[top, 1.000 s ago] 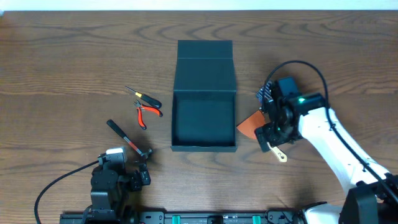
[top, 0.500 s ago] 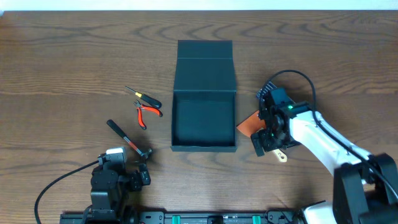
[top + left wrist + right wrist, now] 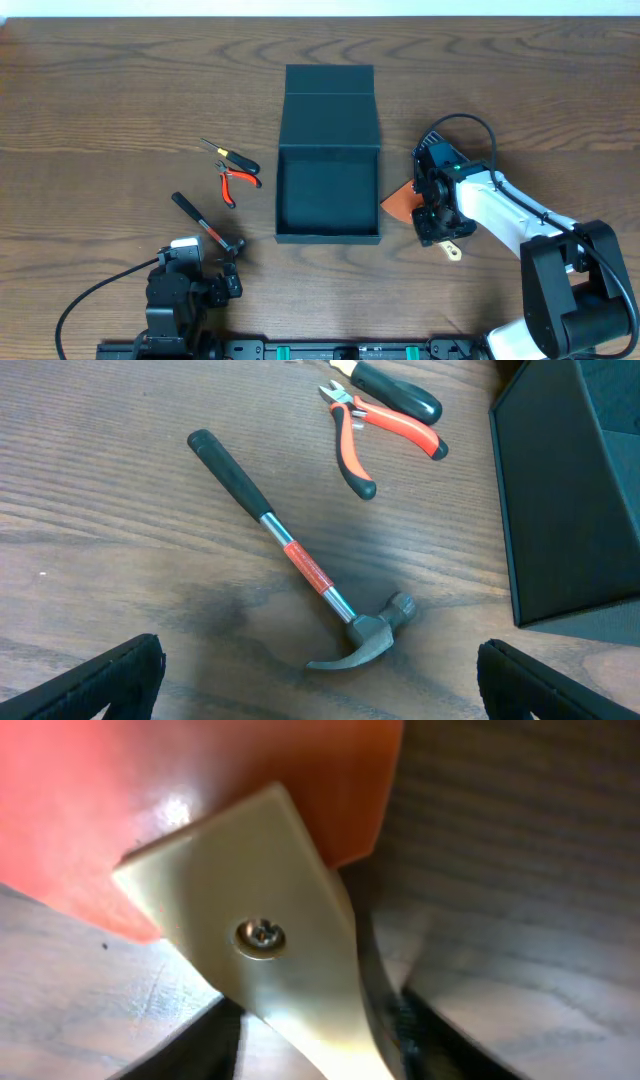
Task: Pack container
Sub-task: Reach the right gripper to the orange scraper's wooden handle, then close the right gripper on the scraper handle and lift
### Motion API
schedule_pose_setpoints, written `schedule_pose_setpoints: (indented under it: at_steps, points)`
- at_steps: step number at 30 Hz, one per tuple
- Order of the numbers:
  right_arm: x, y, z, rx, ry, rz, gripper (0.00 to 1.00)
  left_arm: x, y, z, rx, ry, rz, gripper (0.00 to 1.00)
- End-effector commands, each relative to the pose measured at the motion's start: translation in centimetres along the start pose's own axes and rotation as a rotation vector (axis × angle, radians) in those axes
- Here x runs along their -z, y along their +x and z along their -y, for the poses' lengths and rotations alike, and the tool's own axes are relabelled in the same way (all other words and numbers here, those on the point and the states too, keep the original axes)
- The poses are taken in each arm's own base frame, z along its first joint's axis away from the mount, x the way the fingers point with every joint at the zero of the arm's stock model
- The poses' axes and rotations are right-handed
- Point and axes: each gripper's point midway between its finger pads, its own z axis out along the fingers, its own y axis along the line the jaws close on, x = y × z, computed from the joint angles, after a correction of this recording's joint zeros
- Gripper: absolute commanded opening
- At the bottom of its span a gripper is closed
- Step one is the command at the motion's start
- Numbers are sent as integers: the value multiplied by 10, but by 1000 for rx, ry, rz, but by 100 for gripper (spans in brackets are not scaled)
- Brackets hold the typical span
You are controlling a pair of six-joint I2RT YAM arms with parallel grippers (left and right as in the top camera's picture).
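Note:
The container [image 3: 328, 195], a dark matte box, lies open at the table's middle with its flap lid [image 3: 330, 105] folded back; one wall [image 3: 560, 490] shows in the left wrist view. Just right of it lies a scraper with an orange blade [image 3: 400, 200] and a cream handle [image 3: 250, 910]. My right gripper [image 3: 440, 225] is down over the scraper, its two fingers closed in on either side of the handle [image 3: 310, 1050]. My left gripper [image 3: 320, 690] stands open at the near left, above the table, nothing between its fingers.
A hammer [image 3: 300, 565] with a black grip lies just ahead of the left gripper. Beyond it lie orange-handled pliers [image 3: 370, 435] and a black-handled screwdriver [image 3: 395, 388], all left of the box.
The right arm dropped onto the scraper and its fingers closed in round the handle. Left arm and the tools have not moved.

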Motion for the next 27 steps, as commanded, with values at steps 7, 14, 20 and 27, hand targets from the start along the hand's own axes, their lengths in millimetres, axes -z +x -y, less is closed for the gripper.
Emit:
schedule_pose_setpoints:
  at_steps: [7,14,20,27]
  points:
    - [-16,8,1,-40,16,-50,19,-6,20,-6,-14,-24,-64,98]
    - [-9,6,0,-40,18,-59,11,-6,20,-6,-14,-24,-64,98]
    - [9,-8,-1,-39,16,-43,8,-6,20,-6,-14,-24,-64,99]
    - [37,-30,-3,-39,11,2,7,-6,20,-6,-14,-25,-64,98]
